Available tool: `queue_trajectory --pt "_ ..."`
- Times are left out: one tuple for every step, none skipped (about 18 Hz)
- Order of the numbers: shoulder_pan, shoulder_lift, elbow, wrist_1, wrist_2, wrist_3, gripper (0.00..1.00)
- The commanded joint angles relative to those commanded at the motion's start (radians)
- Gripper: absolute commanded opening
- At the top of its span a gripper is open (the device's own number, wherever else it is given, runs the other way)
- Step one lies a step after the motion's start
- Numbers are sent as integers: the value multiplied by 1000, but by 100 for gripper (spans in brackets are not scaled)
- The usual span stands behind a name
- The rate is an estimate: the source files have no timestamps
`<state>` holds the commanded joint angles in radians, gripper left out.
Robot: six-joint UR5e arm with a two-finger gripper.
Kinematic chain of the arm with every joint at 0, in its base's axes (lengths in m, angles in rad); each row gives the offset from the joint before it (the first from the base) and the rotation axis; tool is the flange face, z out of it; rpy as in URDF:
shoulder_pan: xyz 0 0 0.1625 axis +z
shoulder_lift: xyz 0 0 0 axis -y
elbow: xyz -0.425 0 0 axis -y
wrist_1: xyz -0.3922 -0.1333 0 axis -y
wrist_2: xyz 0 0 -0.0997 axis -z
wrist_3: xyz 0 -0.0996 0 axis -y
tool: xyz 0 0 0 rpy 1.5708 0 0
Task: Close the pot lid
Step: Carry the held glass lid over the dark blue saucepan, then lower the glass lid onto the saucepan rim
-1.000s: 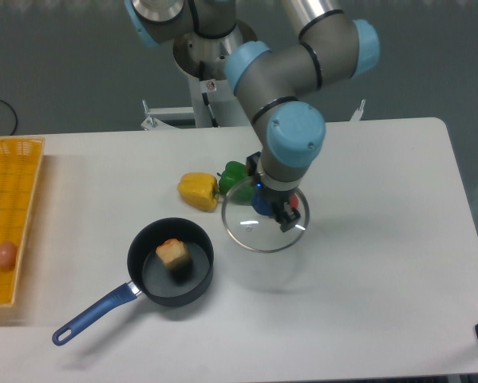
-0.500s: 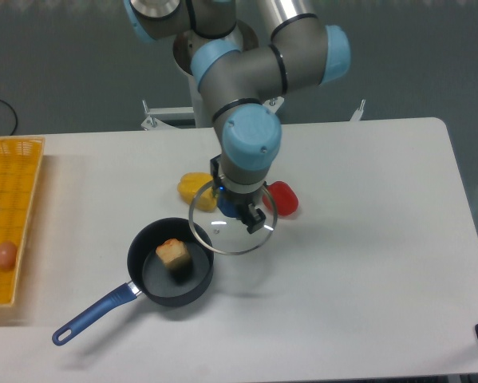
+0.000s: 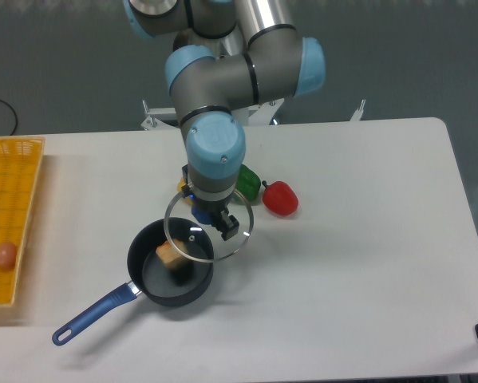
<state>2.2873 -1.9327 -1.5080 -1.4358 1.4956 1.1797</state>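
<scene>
The two-finger gripper (image 3: 207, 215) is clamped on the blue knob of the round clear glass lid with a thin metal rim (image 3: 223, 243), holding it in the air so that its left part overlaps the upper right rim of the small round black saucepan with a long blue handle (image 3: 155, 287). The pot stands near the front left of the white table (image 3: 366, 279), handle pointing to the front left corner, with a yellowish food chunk (image 3: 171, 254) inside. A green bell pepper (image 3: 249, 183) and a red bell pepper (image 3: 280, 199) lie just behind the lid toward the table's middle, and a yellow basket (image 3: 7, 207) with a pinkish egg (image 3: 5, 254) sits at the left edge.

One pot (image 3: 171, 275), one lid (image 3: 209, 226), three visible bell peppers, red (image 3: 280, 198), green and yellow (image 3: 248, 183), one yellow crate (image 3: 11, 207), one egg (image 3: 6, 254).
</scene>
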Motion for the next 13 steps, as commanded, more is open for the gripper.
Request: queue_trajectory --pt "-6 -2 6 0 0 -6 63" --pt "-8 -8 11 0 0 -12 63" --pt "-12 -11 17 0 0 -21 63" --pt "-15 -20 20 0 0 -25 63" --pt "-26 -25 23 0 0 -32 63" --pt "-28 -26 23 0 0 -40 63" --pt "-31 -31 25 2 0 -48 63" --pt "-31 -37 28 2 0 -54 63" --pt "-38 -41 32 2 2 -64 63" --pt "-52 -49 38 3 2 -74 63" --pt "-57 -52 44 3 2 -84 63" --pt "-60 -52 45 3 2 -94 63" --pt "-69 -54 45 3 2 -103 63"
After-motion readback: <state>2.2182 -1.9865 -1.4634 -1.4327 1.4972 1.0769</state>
